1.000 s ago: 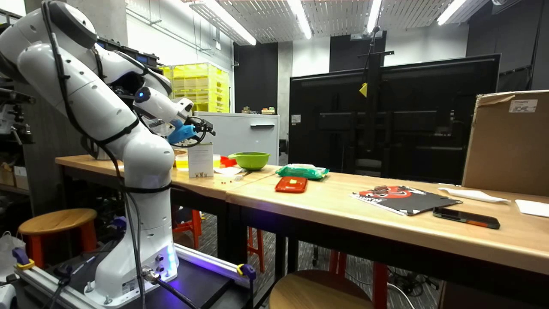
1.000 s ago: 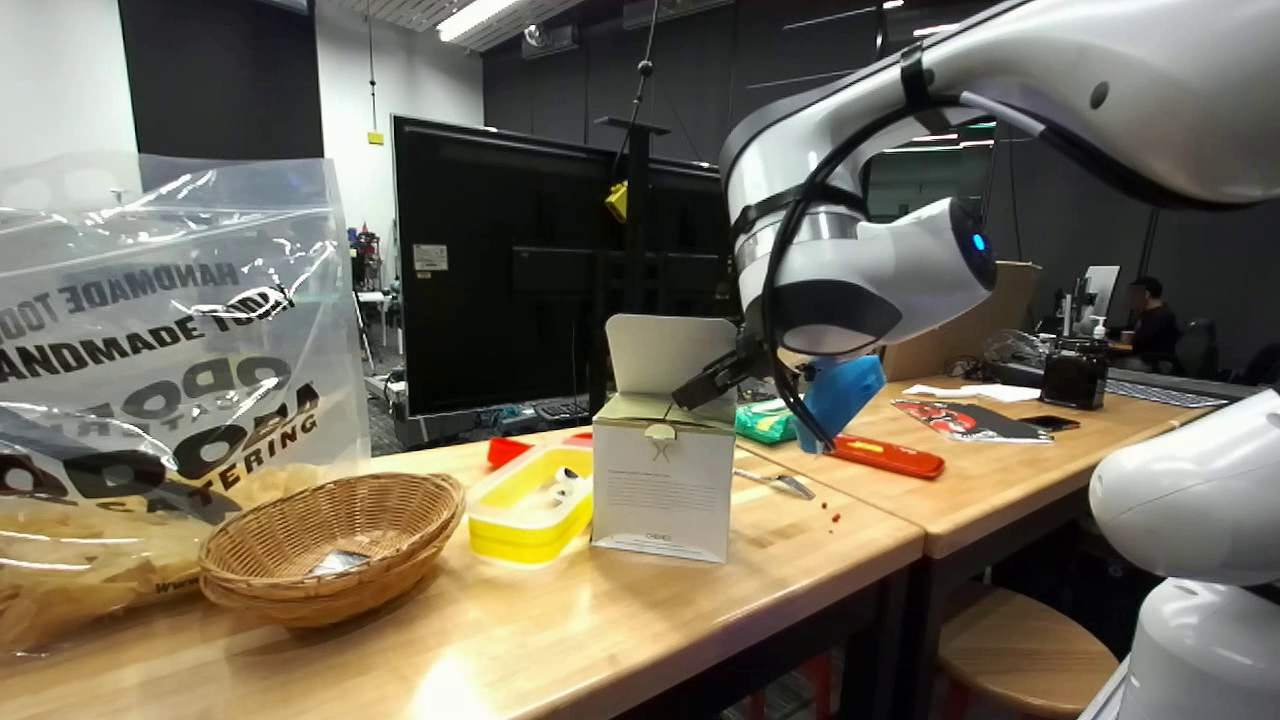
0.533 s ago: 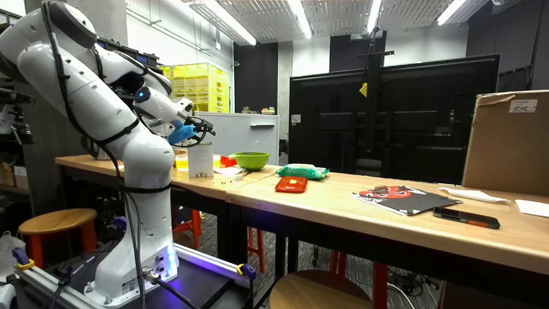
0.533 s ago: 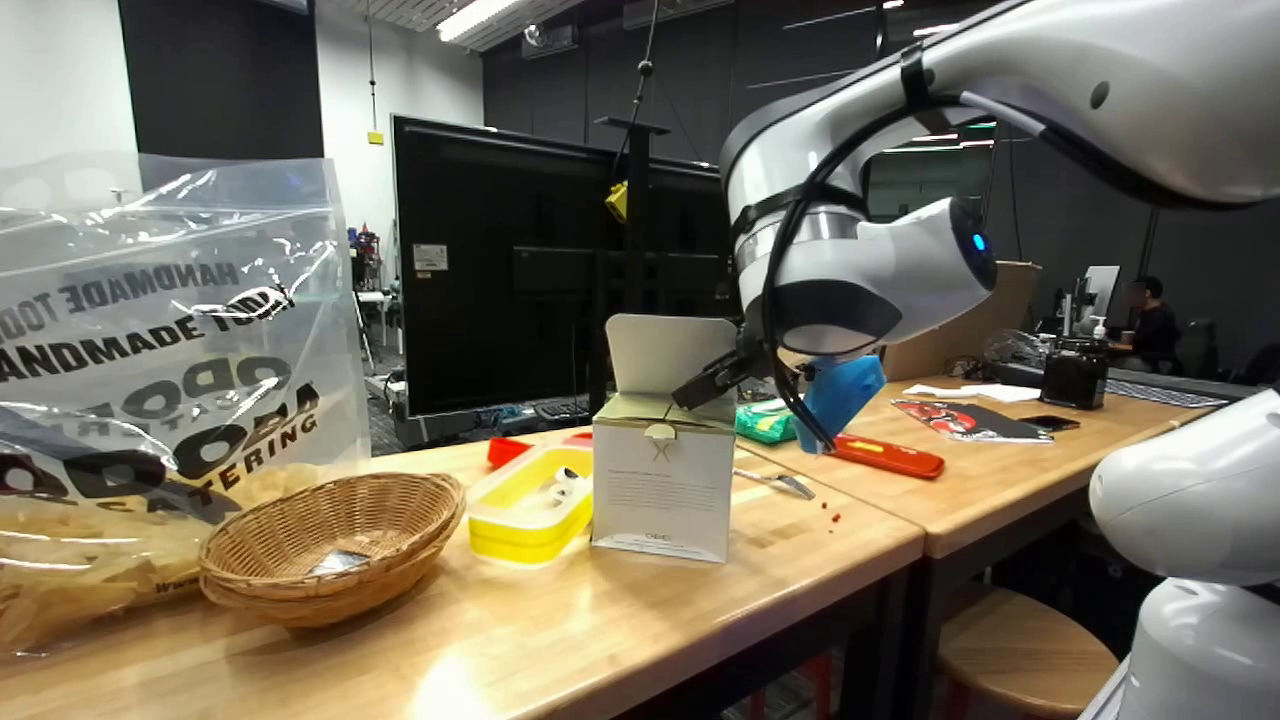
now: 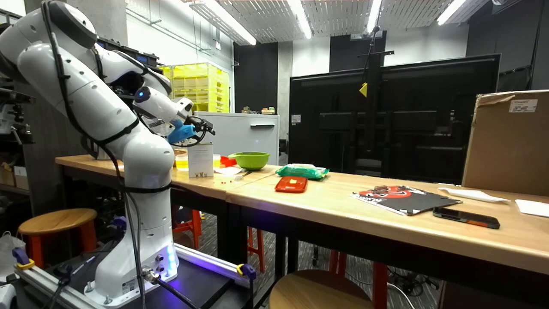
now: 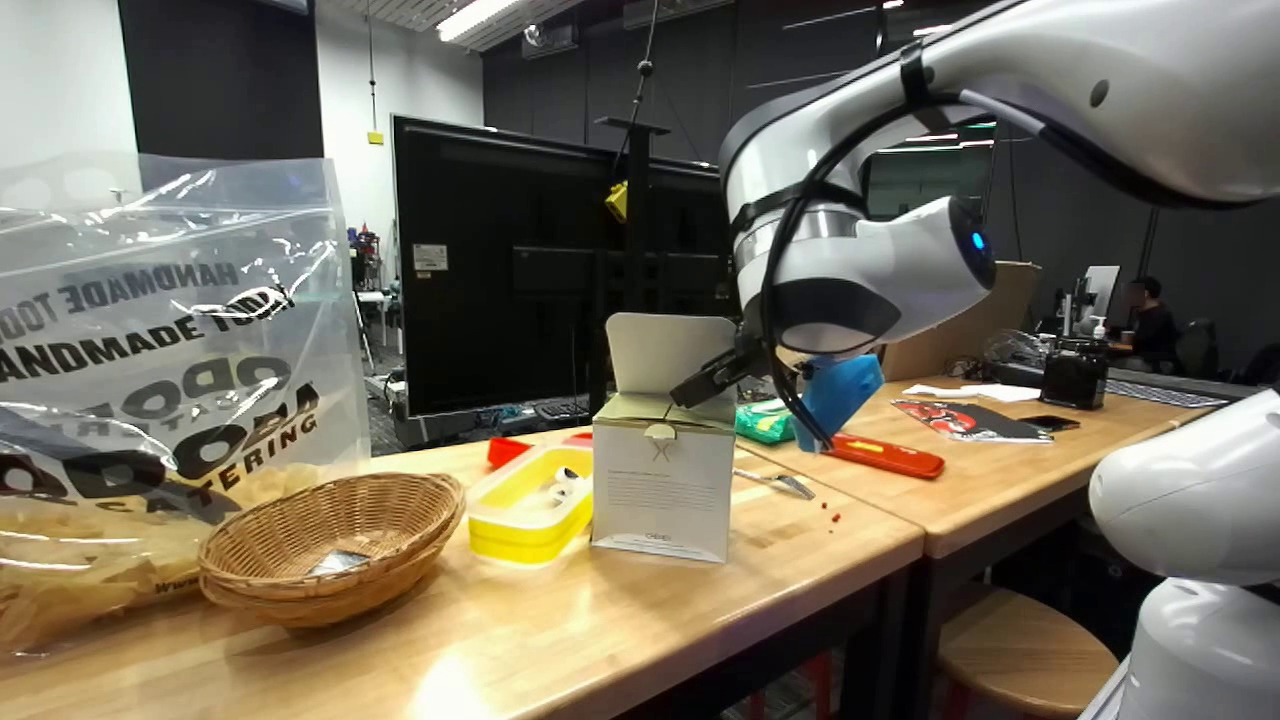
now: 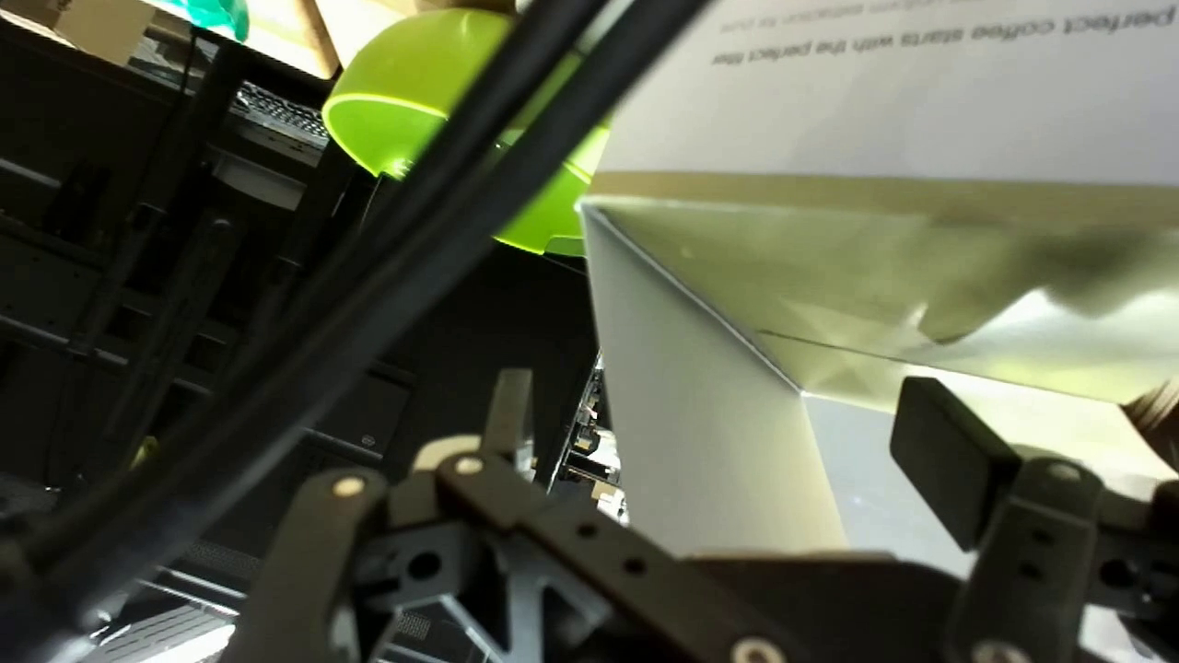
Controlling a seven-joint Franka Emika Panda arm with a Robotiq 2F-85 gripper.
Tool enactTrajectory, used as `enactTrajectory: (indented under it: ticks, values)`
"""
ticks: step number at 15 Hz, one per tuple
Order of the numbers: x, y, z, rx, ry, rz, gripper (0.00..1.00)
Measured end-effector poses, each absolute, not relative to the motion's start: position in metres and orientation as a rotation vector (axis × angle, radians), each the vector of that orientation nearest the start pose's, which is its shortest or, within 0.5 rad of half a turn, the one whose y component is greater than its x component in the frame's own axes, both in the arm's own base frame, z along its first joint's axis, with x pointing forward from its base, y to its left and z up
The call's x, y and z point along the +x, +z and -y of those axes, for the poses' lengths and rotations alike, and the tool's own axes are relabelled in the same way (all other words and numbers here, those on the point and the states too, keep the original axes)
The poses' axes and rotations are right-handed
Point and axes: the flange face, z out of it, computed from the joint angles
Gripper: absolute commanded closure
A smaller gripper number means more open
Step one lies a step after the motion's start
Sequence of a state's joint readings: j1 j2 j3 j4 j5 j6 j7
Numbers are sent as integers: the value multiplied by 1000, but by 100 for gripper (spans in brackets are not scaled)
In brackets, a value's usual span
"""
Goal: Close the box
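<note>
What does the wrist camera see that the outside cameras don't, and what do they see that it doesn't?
Only the wrist view shows words about coffee that you can read on the white box.
Only the exterior views show the robot's big white arm and the phone, plus, in an exterior view, the clear plastic bag.
All share the white box and the open gripper; the green bowl shows in the wrist view and in an exterior view.

In an exterior view, the clear bag (image 6: pixel 180 395) reads "ANDMADE TODA", "CATERING" and "www", with large letters ending "OBA" and "HANDMADE" mirrored. In the wrist view, the white box (image 7: pixel 884 110) carries, upside down, "perfect coffee starts with the perfect filter". The label (image 5: pixel 523 106) on the brown cardboard box (image 5: pixel 508 146) is too small to read.
</note>
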State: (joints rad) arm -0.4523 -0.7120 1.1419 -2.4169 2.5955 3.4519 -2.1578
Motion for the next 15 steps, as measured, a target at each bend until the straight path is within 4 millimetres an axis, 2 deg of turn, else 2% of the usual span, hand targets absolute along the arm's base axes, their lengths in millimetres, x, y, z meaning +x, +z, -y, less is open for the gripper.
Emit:
enactTrajectory:
  ticks: [5, 15]
  values:
    - [300, 446, -220, -2838, -1779, 518, 0]
    - [268, 456, -256, -2726, -1969, 646, 0]
